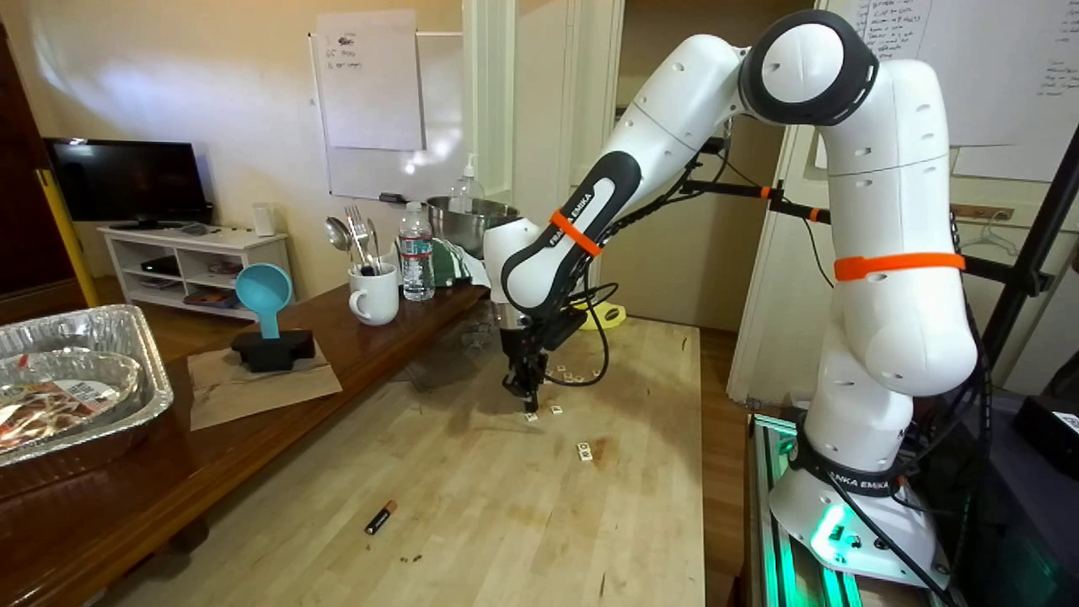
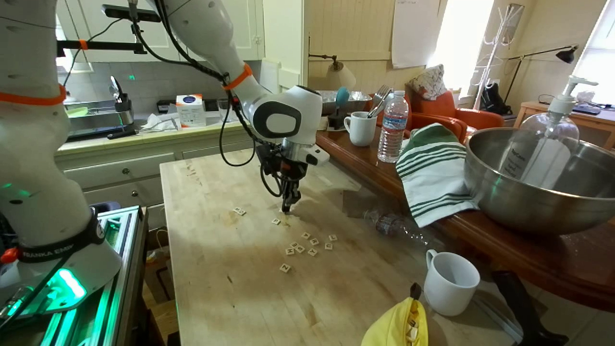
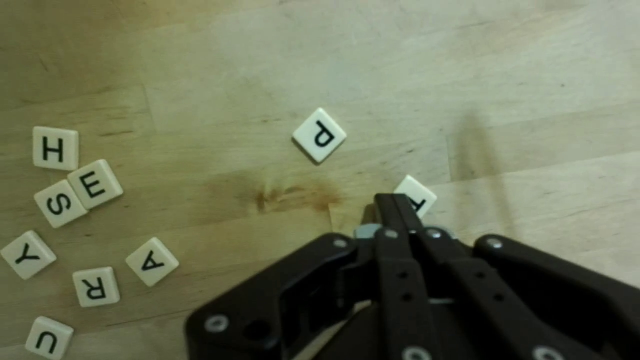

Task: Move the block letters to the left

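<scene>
Your end effector [image 3: 392,197] is closed, jaws snug together, pointing down with the tip low at the counter [image 1: 489,523]. In the wrist view the T [image 3: 417,192] (looks like a T, anyway) is partly hidden by the tip, and I can't tell whether you're touching it. The P [image 3: 319,135] lies near, up and left of your end effector. Further left you've got a loose bunch, all face up: E [image 3: 95,184] and S [image 3: 60,203] edge to edge, H [image 3: 55,148] just beside them, then A [image 3: 152,261], R [image 3: 96,287], Y [image 3: 28,255] and U [image 3: 49,338] lower down, with A the closest of that lot to your end effector. Check both exterior views and there's a pair of letters [image 2: 240,211] on the base [image 1: 860,561] side of it too. Other stuff you've got on the counter: a battery [image 1: 380,518] well apart, down and left of your end effector in an exterior view, plus a mug [image 2: 451,283] and a yellow pouch [image 2: 391,327], both off to its right in an exterior view.
</scene>
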You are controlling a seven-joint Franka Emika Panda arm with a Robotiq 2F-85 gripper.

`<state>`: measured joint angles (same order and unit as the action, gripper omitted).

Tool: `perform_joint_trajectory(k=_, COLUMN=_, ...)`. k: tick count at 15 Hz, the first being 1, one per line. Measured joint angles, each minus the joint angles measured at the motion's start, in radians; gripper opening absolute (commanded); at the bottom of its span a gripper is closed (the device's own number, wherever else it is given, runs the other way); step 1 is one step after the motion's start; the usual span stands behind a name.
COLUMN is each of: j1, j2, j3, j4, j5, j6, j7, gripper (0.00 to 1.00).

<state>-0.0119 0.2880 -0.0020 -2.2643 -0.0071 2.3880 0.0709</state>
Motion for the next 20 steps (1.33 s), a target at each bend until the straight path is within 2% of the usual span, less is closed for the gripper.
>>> perform_joint_trajectory(k=7, j1=-0.001, j2=-0.077, j3=-0.013, j4=-0.032, j5=-0.013, j6=0.000, j7=-0.010, gripper=0.00)
perform_joint_trajectory(k=12, j1=-0.014, j2=-0.104, j3=-0.048, j4=-0.045, j5=-0.098, j6=0.006, j7=-0.049, gripper=0.00)
perform_joint_trajectory(k=20, j1=-0.069, j2=-0.085, j3=-0.102, j4=-0.045, j5=-0.108, j6=0.106, j7=-0.055, gripper=0.00)
